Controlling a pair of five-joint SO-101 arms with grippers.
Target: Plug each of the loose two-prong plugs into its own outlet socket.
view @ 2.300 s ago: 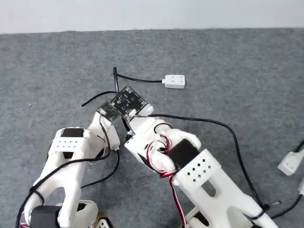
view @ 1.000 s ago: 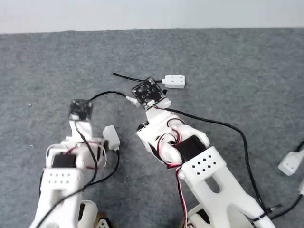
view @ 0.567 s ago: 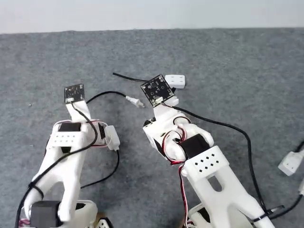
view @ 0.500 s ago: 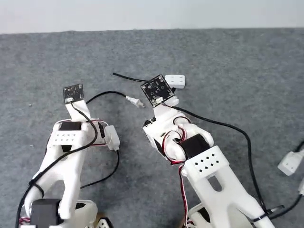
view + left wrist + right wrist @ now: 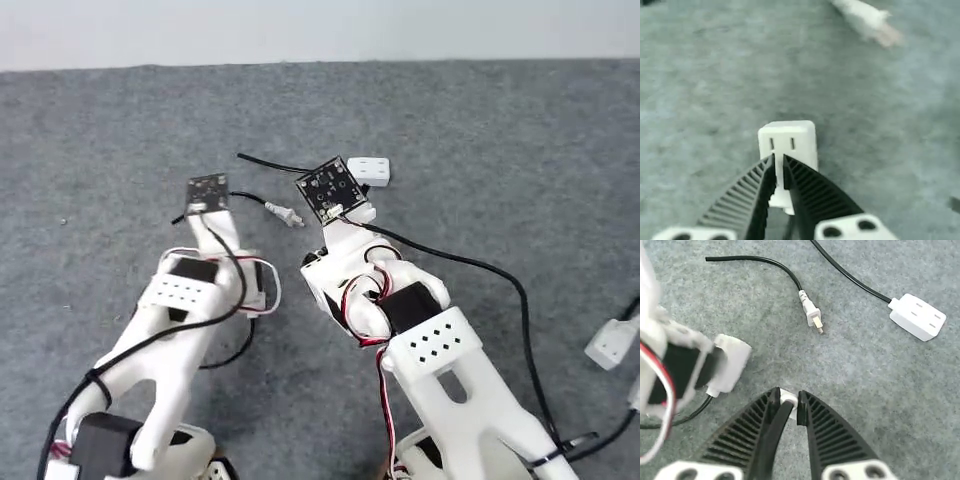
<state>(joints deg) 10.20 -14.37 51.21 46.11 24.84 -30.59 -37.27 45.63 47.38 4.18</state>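
Overhead; wrist close-ups sharing plug (image 5: 810, 313)

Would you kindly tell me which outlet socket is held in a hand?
The two-slot socket gripped in the left hand; the far socket, beyond the loose plug, lies free.

Open grey carpet (image 5: 520, 140) spans the high view's upper right and far left. The white left arm (image 5: 185, 300) and white right arm (image 5: 430, 355) crowd the lower middle, with a black-corded white two-prong plug (image 5: 285, 214) and a white rectangular outlet block (image 5: 368, 171) just beyond.
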